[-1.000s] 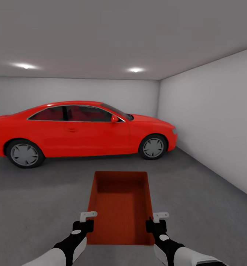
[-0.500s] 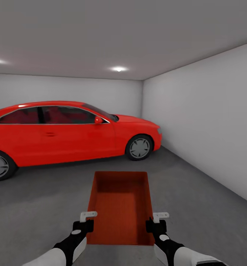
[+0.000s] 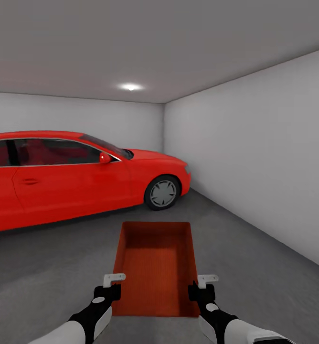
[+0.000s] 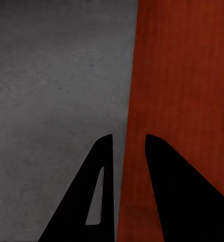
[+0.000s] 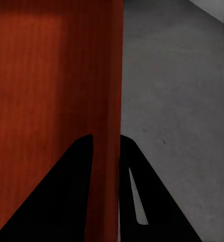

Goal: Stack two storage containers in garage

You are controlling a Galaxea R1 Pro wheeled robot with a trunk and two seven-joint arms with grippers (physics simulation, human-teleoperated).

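Rightward goes the head camera since a second ago: the red car sits further left, while the storage container keeps its place between both arms. Bare grey floor runs to the pale right wall. The left gripper and right gripper flank the lidless orange-red bin. Left wrist view: the gripper straddles its thin wall, clenched on it. Right wrist view: the gripper pinches the opposite wall.

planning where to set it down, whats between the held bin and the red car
Bare dark grey floor alone, in the head view: nothing stands between the storage container and the red car.
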